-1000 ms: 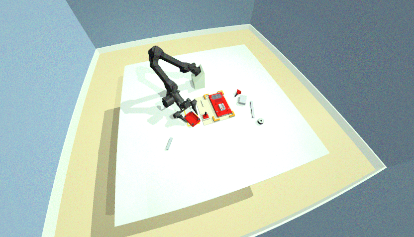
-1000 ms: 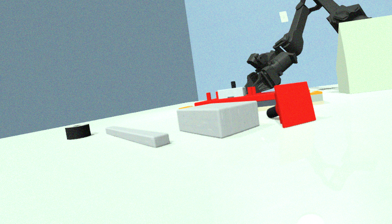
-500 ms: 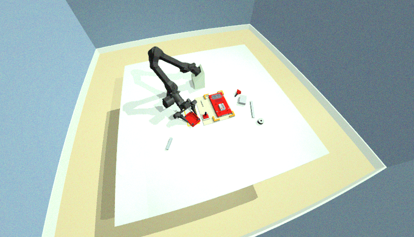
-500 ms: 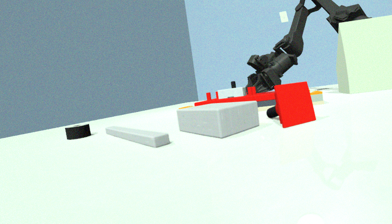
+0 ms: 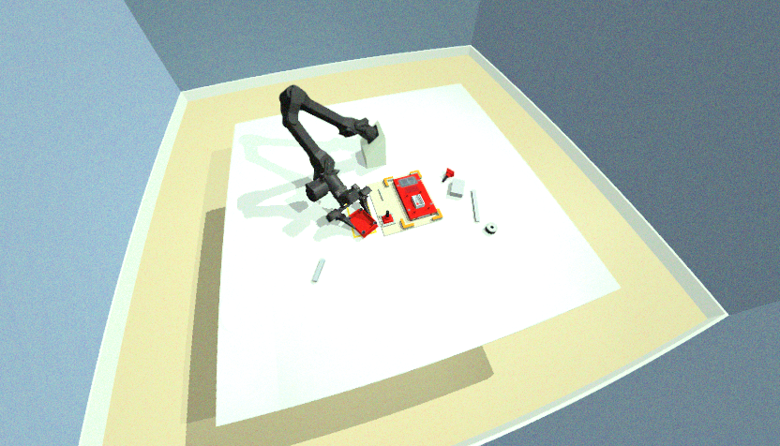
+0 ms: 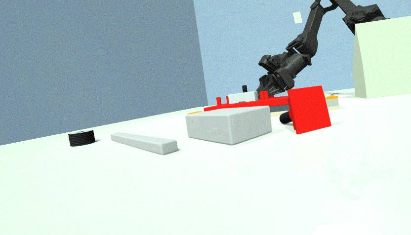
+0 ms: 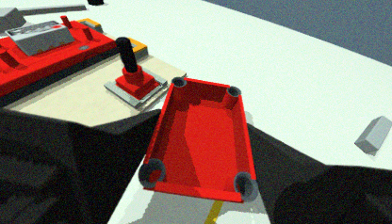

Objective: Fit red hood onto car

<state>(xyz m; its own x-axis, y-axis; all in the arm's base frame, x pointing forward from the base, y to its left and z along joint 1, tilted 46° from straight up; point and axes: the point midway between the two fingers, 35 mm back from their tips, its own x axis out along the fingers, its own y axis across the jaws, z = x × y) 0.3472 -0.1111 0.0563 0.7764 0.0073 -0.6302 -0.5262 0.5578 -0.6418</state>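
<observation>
The red hood [image 5: 363, 223] [image 7: 212, 139] is upside down, with its hollow side and four corner bosses facing up. It is over the yellow outline beside the jig; whether it touches the table cannot be told. My gripper [image 5: 360, 220] [image 7: 203, 120] is shut on the hood, one finger at each long side. The red chassis [image 5: 427, 209] [image 6: 277, 100] [image 7: 42, 64] sits between the orange corners of the jig [image 5: 408, 224] [image 7: 138, 45]. The grey engine block [image 5: 418, 200] [image 6: 242, 97] [image 7: 40, 38] is on its deck, with red pegs [image 6: 218, 100] [image 7: 65, 22] around it.
A red part with a black post [image 5: 386, 218] [image 7: 137, 82] stands between hood and chassis. Beyond the chassis lie another red part [image 5: 449, 172] [image 6: 308, 109], a grey block [image 5: 457, 188] [image 6: 227, 125], a bar [image 5: 474, 205] and a black disc [image 6: 81, 138]. Another bar [image 5: 318, 270] [image 7: 373, 135] lies apart.
</observation>
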